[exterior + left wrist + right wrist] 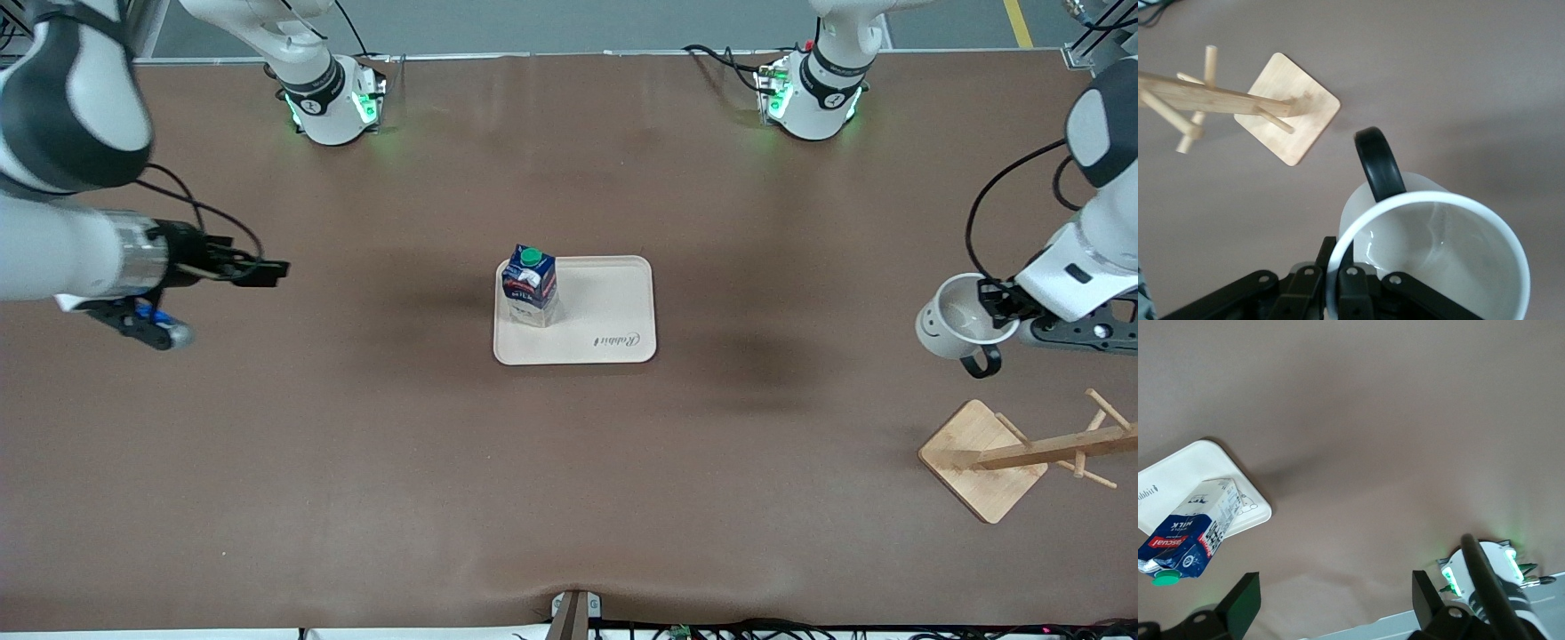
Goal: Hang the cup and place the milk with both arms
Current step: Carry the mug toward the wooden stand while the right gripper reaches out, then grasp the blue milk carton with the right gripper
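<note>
The cup is up in the air, tipped on its side with its mouth showing to the front camera and its black handle hanging low. The left hand pinches its rim, one finger inside the mouth and one outside, over bare desk at the left arm's end. In the left wrist view the white interior gleams and the handle points toward the wooden cup rack, which stands on a square bamboo base with pegs sticking out of its post; cup and rack are apart, and the rack is nearer the front camera.

Over to the milk: the dark-blue carton with its green cap stands upright on the cream tray in the middle of the desk, at the edge toward the right arm's end. The right wrist view shows "MILK" in white on the blue beside the red band; the smaller print is not legible. The tray carries a script logo that seems to end in "mbini".

The right hand hangs empty with its fingers spread wide, over the desk at the right arm's end, well apart from the tray.
</note>
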